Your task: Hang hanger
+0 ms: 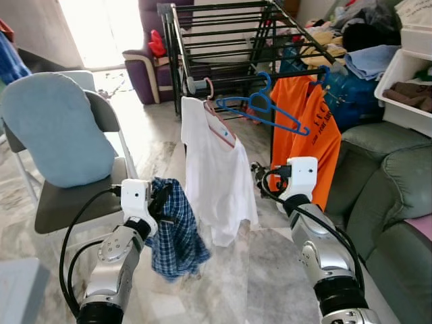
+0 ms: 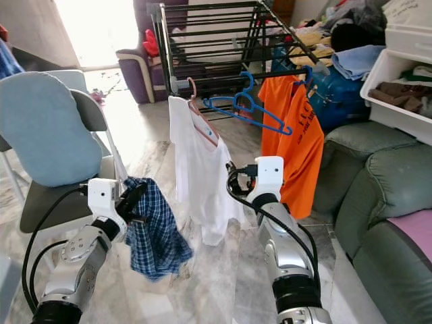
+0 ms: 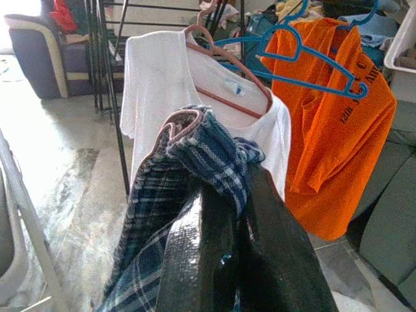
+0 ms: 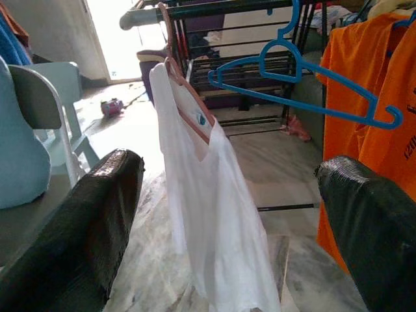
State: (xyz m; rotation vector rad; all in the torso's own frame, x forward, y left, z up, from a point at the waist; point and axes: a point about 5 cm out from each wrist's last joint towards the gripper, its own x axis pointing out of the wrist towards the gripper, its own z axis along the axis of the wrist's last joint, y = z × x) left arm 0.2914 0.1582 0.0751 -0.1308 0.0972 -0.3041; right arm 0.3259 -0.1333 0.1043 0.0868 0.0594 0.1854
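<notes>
Blue plaid shirt (image 1: 177,229): hangs from the left pincer (image 1: 162,200), low and in front of the grey chair (image 1: 74,202).
Head views, left pincer: fingers clamped tight on the top of the plaid shirt; arm raised at the robot's left.
Head views, right pincer (image 1: 260,177): raised between the white T-shirt (image 1: 216,182) and the orange T-shirt (image 1: 312,135); holds nothing.
Head views, drying rack (image 1: 223,40): black frame, behind the garments; its front rail carries three hangers.
Head views, pink hanger (image 1: 217,116): on the rail, carries the white T-shirt.
Head views, blue hanger (image 1: 263,108): bare, hooked on the rail between the white and orange T-shirts.
Head views, surroundings: light blue cushion (image 1: 57,131) leans on the chair back; green sofa (image 1: 385,196) at the robot's right; marble floor (image 1: 270,283) below.
Left wrist view, pincer fingers (image 3: 195,260): closed together on the plaid shirt (image 3: 201,156).
Left wrist view, pink hanger (image 3: 179,125): hook protrudes from the white T-shirt's collar, behind the plaid shirt; on the rail.
Left wrist view, background: white T-shirt (image 3: 162,91) directly behind; orange T-shirt (image 3: 338,130) beside it.
Right wrist view, pincer fingers (image 4: 84,240): spread wide apart, empty.
Right wrist view, between fingers: white T-shirt (image 4: 214,208) on its pink hanger (image 4: 185,91); bare blue hanger (image 4: 305,71) beside it.
</notes>
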